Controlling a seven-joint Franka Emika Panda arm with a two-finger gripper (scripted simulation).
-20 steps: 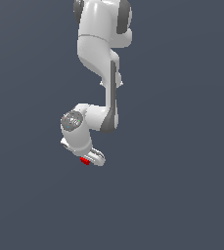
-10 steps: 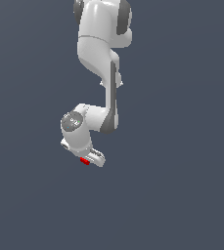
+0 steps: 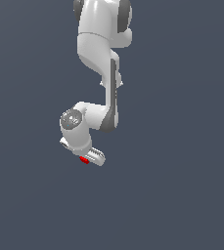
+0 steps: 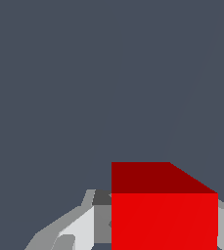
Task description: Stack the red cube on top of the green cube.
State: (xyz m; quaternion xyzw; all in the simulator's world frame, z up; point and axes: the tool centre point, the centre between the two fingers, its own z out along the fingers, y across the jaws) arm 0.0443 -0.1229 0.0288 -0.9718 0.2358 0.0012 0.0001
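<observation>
Looking at both views, we find the red cube tucked under the gripper, its fingers flanking it closely. We cannot tell whether they actually clamp it. Grey floor all round.

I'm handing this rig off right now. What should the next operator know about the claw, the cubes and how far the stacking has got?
Claw: down low at the red cube, which sits between its fingers in the wrist view; a firm grip cannot be confirmed.
Green cube: not visible in either view.
Done: claw brought to the red cube.
Left: confirm the grip, lift, find the green cube, set the red cube on it, release.
</observation>
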